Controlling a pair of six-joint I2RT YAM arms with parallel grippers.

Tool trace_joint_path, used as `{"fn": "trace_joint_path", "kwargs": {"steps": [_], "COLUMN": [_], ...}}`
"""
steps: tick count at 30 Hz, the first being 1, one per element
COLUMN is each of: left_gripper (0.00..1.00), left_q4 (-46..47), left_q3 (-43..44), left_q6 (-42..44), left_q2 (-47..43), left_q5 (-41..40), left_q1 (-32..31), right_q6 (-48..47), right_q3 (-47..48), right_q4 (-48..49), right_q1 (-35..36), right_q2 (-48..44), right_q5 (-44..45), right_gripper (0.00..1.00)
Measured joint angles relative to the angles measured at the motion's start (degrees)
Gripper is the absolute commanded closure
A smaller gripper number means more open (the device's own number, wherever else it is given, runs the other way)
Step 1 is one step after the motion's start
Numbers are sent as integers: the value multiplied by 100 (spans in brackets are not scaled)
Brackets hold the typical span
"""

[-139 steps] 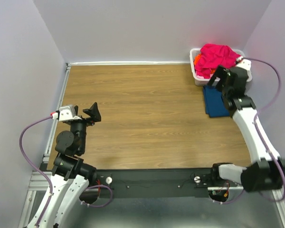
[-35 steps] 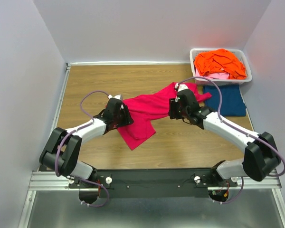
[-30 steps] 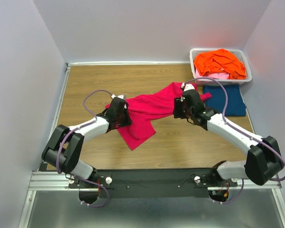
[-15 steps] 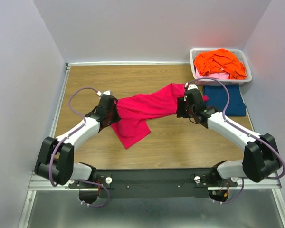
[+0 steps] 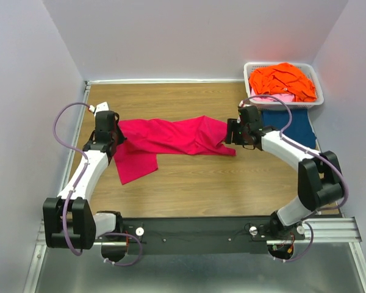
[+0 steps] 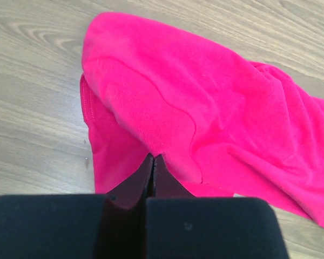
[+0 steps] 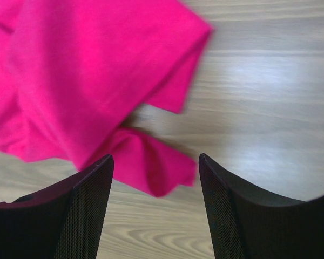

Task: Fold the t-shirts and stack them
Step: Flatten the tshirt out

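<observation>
Work on the stack looks barely begun, in our judgement. Across the wooden table [image 5: 189,183] we see the magenta t-shirt [image 5: 171,135] drawn out in a long, wrinkled band. It lies well to the left of the basket [image 5: 251,68] and nearer the arms, with one flap hanging toward them. It is spread, not yet flat and not yet folded.

The basket holds the orange t-shirts [image 5: 283,82] in a heap. We cannot tell how many there are. A sliver of the pale pink t-shirt [image 5: 285,97] shows beneath them at the near rim.

Just in front of the basket the dark blue t-shirt [image 5: 293,125] lies as a neat rectangle. We take it for the one shirt already folded and the base of the stack.

The left gripper [image 6: 153,162] is at the magenta t-shirt's end farthest from the basket, its jaws pressed together on a fold of the cloth. The right gripper [image 7: 154,162] is at the end nearest the basket, its jaws wide apart and holding nothing, with the cloth lying on the wood beneath. Flattening, folding and stacking this shirt remain, then the shirts in the basket.
</observation>
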Motion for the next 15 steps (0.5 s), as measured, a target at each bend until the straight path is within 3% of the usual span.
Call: {"fn": "trace_joint_path", "kwargs": {"steps": [6,14,15], "left_gripper": [100,100,100], "left_q4": [262,555,581], "left_q3": [-448,-859,-872], "left_q6": [57,68,76], "left_q2": [-369,-455,-455], "left_q5": [0,11,11], "left_q1": [2,2,2], "right_q6": [-186,-345,-363], "right_q3": [345,678,717], "right_q4": [157,341,350], "right_q1": [17,68,87], "right_q2": [527,1036,1119], "right_q5": [-1327,-2208,-2282], "right_gripper": [23,23,26]}}
